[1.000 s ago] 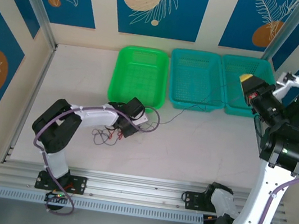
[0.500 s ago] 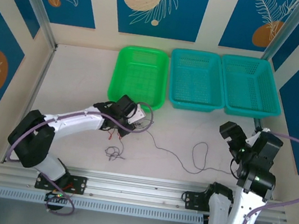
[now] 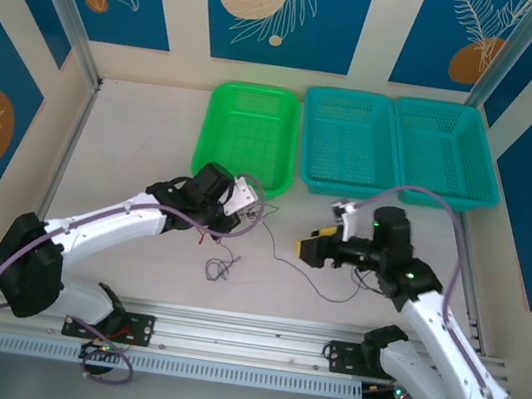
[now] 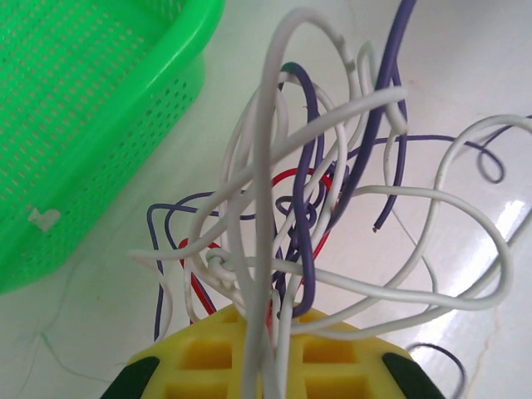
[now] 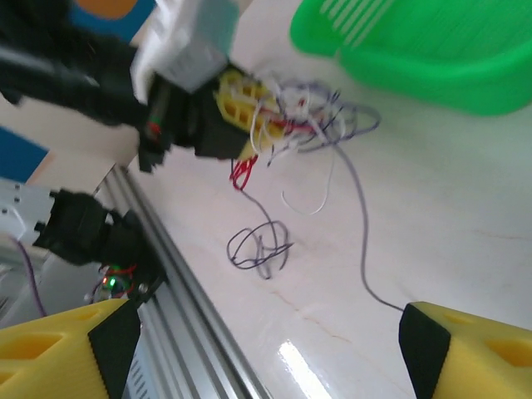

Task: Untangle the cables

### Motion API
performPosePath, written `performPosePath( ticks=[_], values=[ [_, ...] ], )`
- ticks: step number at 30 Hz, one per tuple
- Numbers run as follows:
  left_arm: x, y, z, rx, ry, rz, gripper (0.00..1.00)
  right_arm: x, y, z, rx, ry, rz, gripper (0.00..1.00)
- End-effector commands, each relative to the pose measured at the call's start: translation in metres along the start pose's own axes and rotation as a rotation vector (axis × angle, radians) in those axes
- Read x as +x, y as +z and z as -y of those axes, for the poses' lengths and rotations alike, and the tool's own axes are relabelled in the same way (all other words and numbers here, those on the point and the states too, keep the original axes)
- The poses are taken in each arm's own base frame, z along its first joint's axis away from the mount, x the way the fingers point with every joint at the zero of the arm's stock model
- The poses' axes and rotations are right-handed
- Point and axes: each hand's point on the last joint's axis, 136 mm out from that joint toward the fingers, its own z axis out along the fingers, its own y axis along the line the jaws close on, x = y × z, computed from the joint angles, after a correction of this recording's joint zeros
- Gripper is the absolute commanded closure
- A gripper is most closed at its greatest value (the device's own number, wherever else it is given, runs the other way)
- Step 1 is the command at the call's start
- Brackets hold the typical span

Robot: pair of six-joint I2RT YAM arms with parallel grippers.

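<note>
Basket [image 4: 125,150] just beside the tangled cables [image 4: 268,166]

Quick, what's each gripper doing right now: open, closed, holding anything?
Left gripper: shut on the cables.
Right gripper: open, holding nothing.
</note>
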Motion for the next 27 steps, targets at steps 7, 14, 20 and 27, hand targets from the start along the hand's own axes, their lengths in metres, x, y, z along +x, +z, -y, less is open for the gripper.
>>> performPosePath(
  ticks=[7,14,20,27],
  values=[
    [-0.004,-0.007,0.014,0.075,-0.012,0.045,1.00,0.000,0.082,0.029,-0.055,-0.055,0.045,0.21],
    [-0.001,-0.010,0.012,0.061,-0.015,0.042,1.00,0.017,0.123,0.044,-0.071,-0.023,-0.066,0.36],
    [0.014,-0.011,-0.005,-0.037,-0.054,-0.011,1.00,0.004,0.116,0.070,0.091,0.056,0.003,1.00],
    [0.057,-0.010,-0.047,-0.229,-0.237,-0.191,1.00,-0.006,0.040,0.116,0.386,0.246,0.220,1.00]
  ],
)
